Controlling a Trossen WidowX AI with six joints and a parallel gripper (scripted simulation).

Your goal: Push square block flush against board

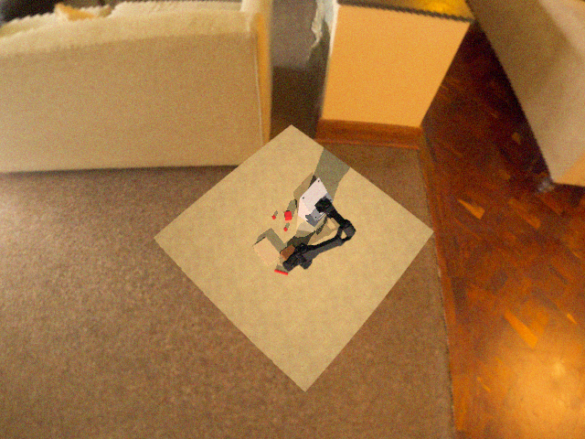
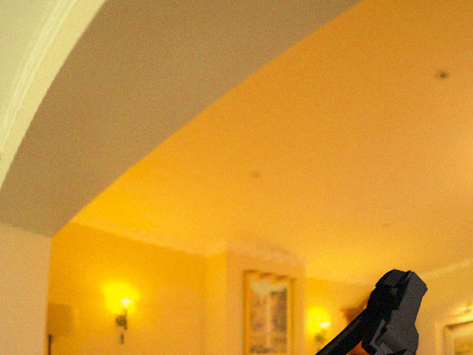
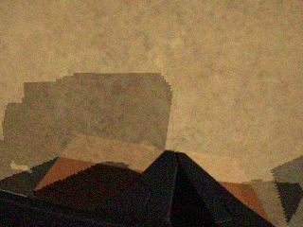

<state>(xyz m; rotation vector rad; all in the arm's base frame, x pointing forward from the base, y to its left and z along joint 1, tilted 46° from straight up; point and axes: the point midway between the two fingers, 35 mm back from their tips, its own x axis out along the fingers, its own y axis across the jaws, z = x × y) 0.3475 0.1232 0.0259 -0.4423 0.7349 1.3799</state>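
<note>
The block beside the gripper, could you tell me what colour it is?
Brown, darker than the mat; the top view shows it best.

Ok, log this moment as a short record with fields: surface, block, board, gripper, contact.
surface: tan mat on carpet
block: brown square block, flat on the mat
board: light tan piece just left of the block, mostly in view
gripper: gripper shut, empty, low by the block
contact: block to board cannot be judged; too small in the top view
</note>
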